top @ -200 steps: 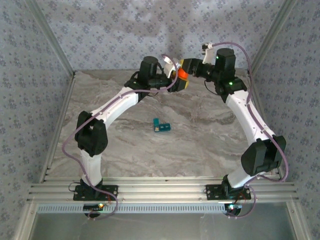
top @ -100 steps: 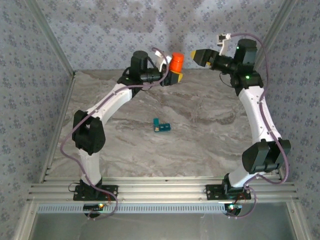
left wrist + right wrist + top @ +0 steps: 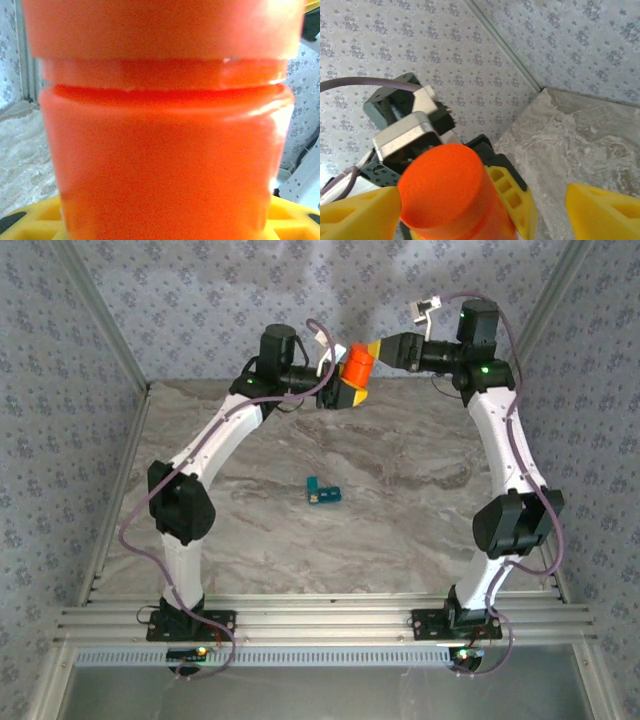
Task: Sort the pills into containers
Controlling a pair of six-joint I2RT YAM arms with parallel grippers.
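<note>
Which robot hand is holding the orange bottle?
The left hand: its yellow fingers are clamped on the body of the orange bottle. The right hand is open, its fingers spread to either side of the cap.

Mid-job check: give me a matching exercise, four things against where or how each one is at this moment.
Things:
1. orange bottle
2. teal pill box
3. left hand
4. right hand

States:
A. lying on the table, near its middle
B. open, one finger on either side of the cap
C. held up in the air at the back
D. closed on the bottle's body

Pairs: 1-C, 2-A, 3-D, 4-B
</note>
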